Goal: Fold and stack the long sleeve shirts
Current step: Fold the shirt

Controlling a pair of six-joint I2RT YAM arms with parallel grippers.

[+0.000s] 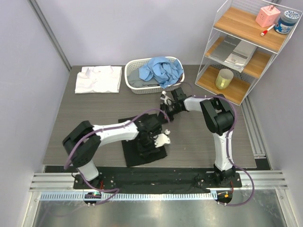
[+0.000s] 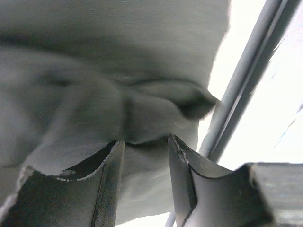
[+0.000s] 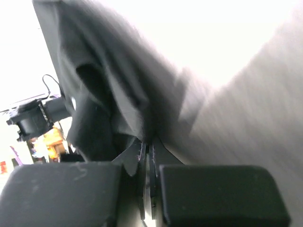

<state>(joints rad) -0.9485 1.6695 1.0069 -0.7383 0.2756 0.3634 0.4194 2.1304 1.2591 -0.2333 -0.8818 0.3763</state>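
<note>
Our right tool (image 3: 147, 144) has its jaws pressed together on a thin fold of the large plain black button-up shirt (image 1: 139, 153), at that shirt's far right corner, near the middle of the grey wood-grain tabletop (image 1: 94, 113). Our left tool (image 2: 145, 142) hangs over the same shirt with its jaws partly apart and black cloth in the gap; we cannot tell whether it grips. The rest of the black shirt lies rumpled by the near edge, about midway along it. A folded white long sleeve shirt (image 1: 98, 79) lies at the far left corner. Just beside it, at the far edge, a white slatted plastic basket (image 1: 142, 88) holds a crumpled light blue shirt (image 1: 161, 70).
</note>
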